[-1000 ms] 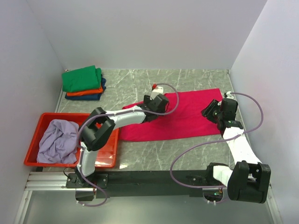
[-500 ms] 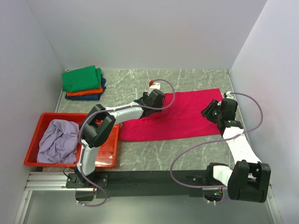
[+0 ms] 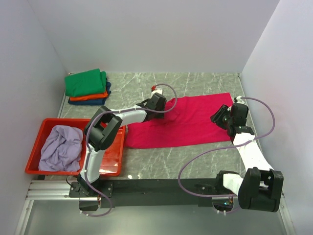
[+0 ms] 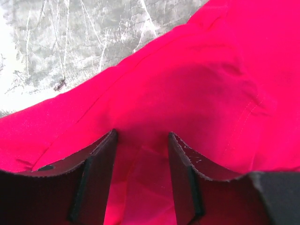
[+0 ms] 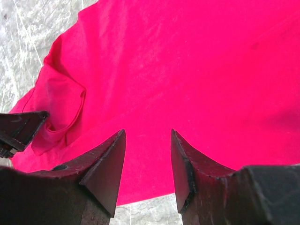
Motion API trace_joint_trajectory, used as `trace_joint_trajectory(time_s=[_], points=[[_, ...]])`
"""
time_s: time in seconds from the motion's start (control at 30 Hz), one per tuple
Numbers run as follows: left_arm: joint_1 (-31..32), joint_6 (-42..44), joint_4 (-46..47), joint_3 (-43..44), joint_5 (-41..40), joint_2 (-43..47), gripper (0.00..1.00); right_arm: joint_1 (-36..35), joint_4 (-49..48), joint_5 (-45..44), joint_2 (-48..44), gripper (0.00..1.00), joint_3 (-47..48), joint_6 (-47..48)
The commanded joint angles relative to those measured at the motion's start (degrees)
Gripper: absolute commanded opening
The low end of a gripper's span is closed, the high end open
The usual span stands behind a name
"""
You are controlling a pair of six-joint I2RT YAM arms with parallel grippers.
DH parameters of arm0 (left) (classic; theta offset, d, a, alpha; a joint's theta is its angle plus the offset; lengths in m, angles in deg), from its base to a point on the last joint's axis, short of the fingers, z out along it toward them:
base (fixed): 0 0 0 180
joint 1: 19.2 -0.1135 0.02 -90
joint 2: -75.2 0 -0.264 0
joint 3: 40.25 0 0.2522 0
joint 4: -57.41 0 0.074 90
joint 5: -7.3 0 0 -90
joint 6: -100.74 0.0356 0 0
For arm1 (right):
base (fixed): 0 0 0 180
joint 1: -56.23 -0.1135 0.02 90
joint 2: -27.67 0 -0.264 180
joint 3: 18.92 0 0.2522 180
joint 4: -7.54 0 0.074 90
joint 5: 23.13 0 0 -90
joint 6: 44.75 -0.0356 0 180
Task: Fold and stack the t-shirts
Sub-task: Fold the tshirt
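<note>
A crimson-pink t-shirt [image 3: 186,122] lies spread flat on the marble table. My left gripper [image 3: 157,101] is down on the left part of its far side. In the left wrist view its jaws [image 4: 140,136] stand apart, and a raised ridge of the crimson cloth [image 4: 187,84] sits between them. My right gripper [image 3: 222,117] hovers open over the shirt's right edge. The right wrist view shows mostly flat cloth [image 5: 187,61] below its open fingers [image 5: 147,133]. Green [image 3: 86,82], orange [image 3: 88,96] and dark blue [image 3: 93,102] t-shirts sit folded in a stack at the far left. A crumpled lavender t-shirt [image 3: 59,147] lies in the tray.
The red plastic tray [image 3: 110,169] stands at the near left, close to the left arm's base. White walls close in the table on the left, back and right. Bare marble [image 3: 205,83] shows behind the crimson shirt and in front of it.
My left gripper has slid away and to the left to the left part of the shirt's far side, and its jaws have narrowed. The right arm has not moved.
</note>
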Motion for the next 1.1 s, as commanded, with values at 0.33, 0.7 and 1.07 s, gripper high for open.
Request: trace_joint_trajectory(time_s=[0.33, 0.7, 1.07], points=[[0.18, -2.17, 3.36, -1.51, 3.33, 2.51, 0.49, -0.9, -1.69, -0.57, 0.39, 0.5, 0.29, 1.02], [0.18, -2.7, 5.21, -3.72, 0.78, 5.86, 0.52, -1.25, -1.69, -0.57, 1.35, 0.5, 0.56, 1.11], [0.71, -3.05, 6.09, -3.89, 1.75, 5.24, 0.51, -1.51, -1.6, -0.48, 1.97, 0.5, 0.73, 1.19]])
